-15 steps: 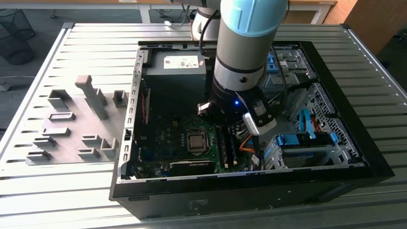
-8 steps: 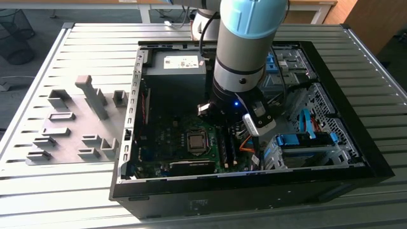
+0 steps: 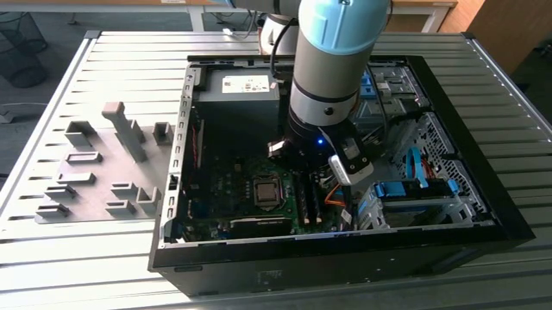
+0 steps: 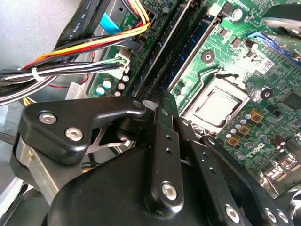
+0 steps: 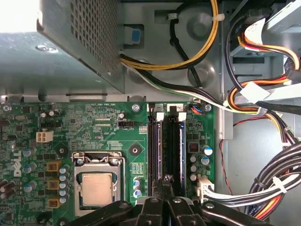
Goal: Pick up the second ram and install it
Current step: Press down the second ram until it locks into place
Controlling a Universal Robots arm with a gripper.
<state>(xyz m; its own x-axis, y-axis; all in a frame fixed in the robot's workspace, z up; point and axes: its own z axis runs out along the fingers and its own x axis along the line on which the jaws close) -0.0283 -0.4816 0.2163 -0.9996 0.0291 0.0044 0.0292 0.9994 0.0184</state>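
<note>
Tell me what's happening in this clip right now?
A robot arm has reached down into an open computer case lying on a slatted table. Its gripper sits over the memory slots on the green motherboard, beside the processor socket. The second ram appears to stand edge-on in a slot under the fingers, though that is hard to confirm. Grey fixture blocks lie outside the case, on the exterior view's left.

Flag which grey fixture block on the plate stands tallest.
The narrow slanted post; it rises well above the other blocks, which are all low and squat.
</note>
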